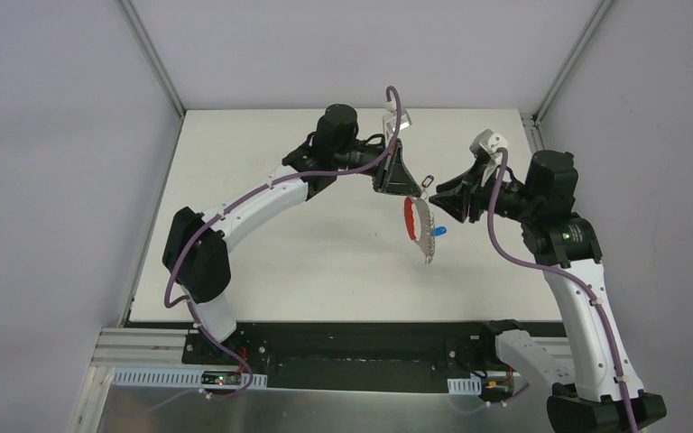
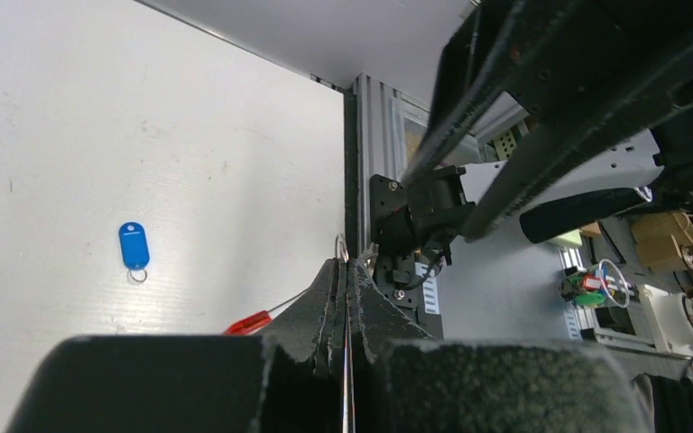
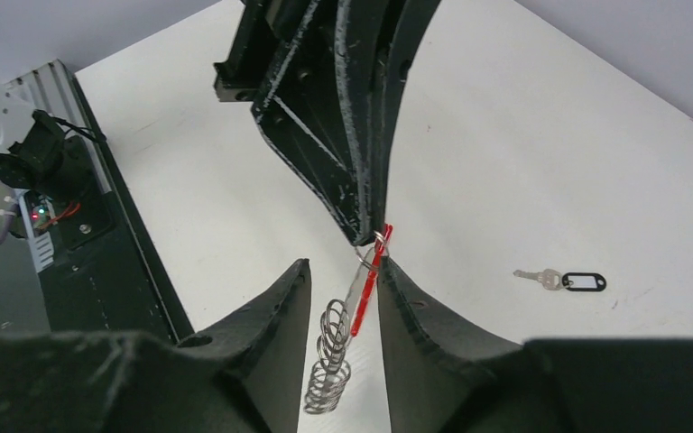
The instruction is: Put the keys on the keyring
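**A:** Start big. What's on the table point(image 1: 307, 271)?

**B:** Both keys lie flat on it, and neither is threaded. The two arms meet above the middle.

**A:** Grippers?

**B:** The left gripper point(image 3: 370, 236) is pinched tight on the top ring of the keyring point(image 1: 426, 236), which hangs below it. I can't tell whether its lowest ring touches the table. The right gripper point(image 3: 345, 266) has its jaws partly apart. They straddle the hanging keyring and, as far as I can see, grip nothing.

**A:** So what goes wrong?

**B:** First, the fingers of the two grippers are almost against each other, so a small misjudged move knocks them together. Second, the left gripper's hold looks thin. The red band point(image 3: 367, 293) sits just beside one right finger, and a brush there could swing or twist the keyring out of the pinch and drop it.

**A:** And the keys?

**B:** The blue key point(image 2: 133, 245) lies near, just beside where the keyring hangs, so a dropped keyring could land on it. The dark key point(image 3: 564, 280) lies apart, off to the side. Both are small and flat, so I think closing fingers may scrape the table or flick them away.
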Tool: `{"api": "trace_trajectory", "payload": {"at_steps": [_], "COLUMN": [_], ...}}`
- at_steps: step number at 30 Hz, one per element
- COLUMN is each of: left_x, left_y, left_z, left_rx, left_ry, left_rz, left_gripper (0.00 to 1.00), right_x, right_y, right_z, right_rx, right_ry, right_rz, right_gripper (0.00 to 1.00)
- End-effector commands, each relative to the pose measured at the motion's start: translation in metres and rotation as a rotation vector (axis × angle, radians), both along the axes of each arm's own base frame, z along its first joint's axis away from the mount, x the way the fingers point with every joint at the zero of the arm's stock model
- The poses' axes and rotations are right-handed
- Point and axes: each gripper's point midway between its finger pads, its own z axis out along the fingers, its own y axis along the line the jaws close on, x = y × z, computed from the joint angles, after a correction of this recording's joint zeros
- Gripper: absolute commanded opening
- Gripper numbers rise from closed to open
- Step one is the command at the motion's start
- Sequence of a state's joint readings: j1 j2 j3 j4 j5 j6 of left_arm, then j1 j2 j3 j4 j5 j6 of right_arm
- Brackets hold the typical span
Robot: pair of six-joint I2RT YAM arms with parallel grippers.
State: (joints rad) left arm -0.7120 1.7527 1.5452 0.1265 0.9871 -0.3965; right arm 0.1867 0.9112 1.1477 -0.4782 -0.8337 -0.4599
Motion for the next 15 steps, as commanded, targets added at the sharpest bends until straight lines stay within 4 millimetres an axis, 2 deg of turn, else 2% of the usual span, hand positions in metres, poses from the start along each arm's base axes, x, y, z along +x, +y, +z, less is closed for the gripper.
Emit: {"api": "trace_trajectory", "payload": {"at_steps": [1, 9, 15], "left_x": [-0.022, -0.033, -0.038], "left_y": [0.011, 0.014, 0.016], "left_z": [0.046, 0.049, 0.05], "left_rx": [-0.125, -0.154, -0.171], "left_ry": [-0.126, -0.129, -0.119], "left_rz": [-0.081, -0.126, -0.15], "left_gripper": [0.0, 0.0, 0.0], "right_x": [0.009, 0.013, 0.004], "right_y": [-0.009, -0.011, 0.0], "right_z": [0.001, -0.005, -0.015], "right_rx": [-0.038, -0.049, -0.032], "right_ry": [-0.057, -0.052, -0.026], "right_rz": [-0.047, -0.05, 0.051], "right_gripper": [0.34, 0.3, 0.29]}}
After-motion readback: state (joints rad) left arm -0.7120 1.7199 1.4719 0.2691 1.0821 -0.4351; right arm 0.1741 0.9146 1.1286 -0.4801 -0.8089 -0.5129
